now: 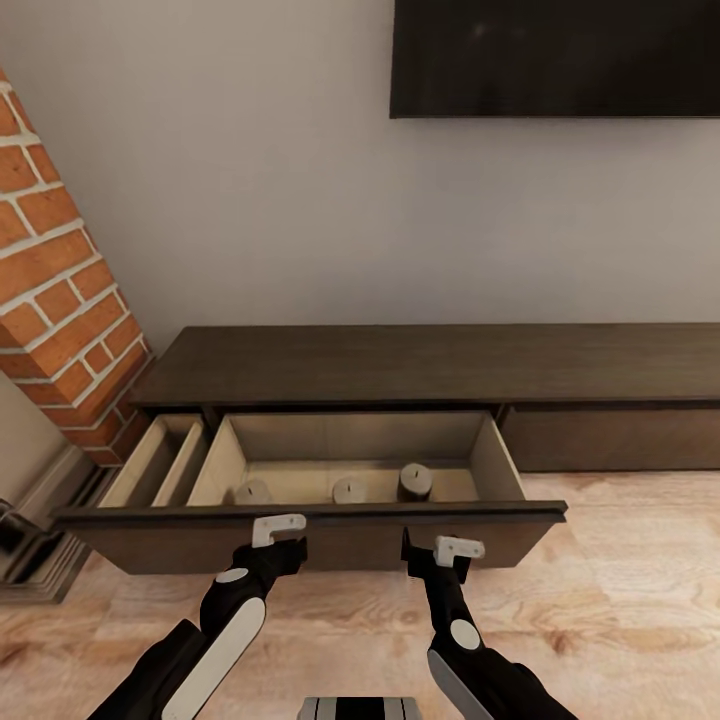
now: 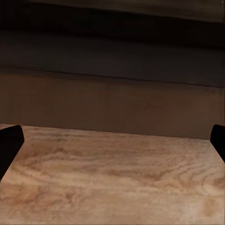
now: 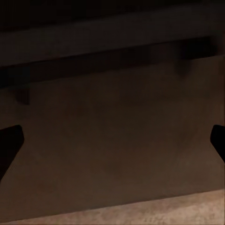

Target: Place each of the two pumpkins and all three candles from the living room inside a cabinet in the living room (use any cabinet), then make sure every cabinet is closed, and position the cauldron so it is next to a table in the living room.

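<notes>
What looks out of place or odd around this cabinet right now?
Nothing is spilled or damaged. The cabinet's wide drawer stands pulled out, with three candles upright along its front. Both grippers, left and right, hang open at the drawer front.

Just beyond both claws, the left claw [image 1: 285,545] and right claw [image 1: 432,555], the cabinet [image 1: 420,365] drawer stands open, three candles [image 1: 350,490] inside.

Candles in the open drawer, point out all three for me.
left candle [image 1: 252,491], head view, its top
middle candle [image 1: 350,489], head view, its top
right candle [image 1: 415,482], head view, its side
</notes>
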Controlling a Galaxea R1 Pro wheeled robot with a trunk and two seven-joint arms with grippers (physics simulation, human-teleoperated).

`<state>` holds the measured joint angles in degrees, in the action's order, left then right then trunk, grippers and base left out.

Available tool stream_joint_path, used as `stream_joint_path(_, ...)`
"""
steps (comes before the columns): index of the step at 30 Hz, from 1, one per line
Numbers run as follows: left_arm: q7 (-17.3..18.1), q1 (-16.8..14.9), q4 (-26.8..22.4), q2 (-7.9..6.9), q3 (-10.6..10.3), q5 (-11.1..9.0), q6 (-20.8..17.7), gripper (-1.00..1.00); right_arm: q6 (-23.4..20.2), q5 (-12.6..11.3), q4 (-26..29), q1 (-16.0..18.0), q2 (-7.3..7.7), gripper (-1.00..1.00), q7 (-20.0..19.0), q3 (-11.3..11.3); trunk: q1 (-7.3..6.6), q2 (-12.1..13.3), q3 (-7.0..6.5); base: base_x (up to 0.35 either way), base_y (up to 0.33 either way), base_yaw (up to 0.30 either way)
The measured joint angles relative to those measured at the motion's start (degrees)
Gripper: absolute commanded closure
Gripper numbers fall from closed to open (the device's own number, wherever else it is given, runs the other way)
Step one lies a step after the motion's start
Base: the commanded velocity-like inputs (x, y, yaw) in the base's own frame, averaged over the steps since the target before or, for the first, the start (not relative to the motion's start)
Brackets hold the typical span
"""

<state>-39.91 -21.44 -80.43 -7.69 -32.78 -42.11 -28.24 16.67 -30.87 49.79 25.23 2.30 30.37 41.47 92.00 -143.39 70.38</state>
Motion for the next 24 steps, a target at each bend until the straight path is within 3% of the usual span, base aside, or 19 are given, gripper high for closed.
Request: stream_joint_path(24,0.0,-0.01,0.0,0.1,0.0,0.0,-0.09,-1.0,-0.08,-0.06,-0.01,-0.02,-0.01,-1.0,-0.04,0.05,-0.01,0.0,0.0,0.214,0.0,0.0)
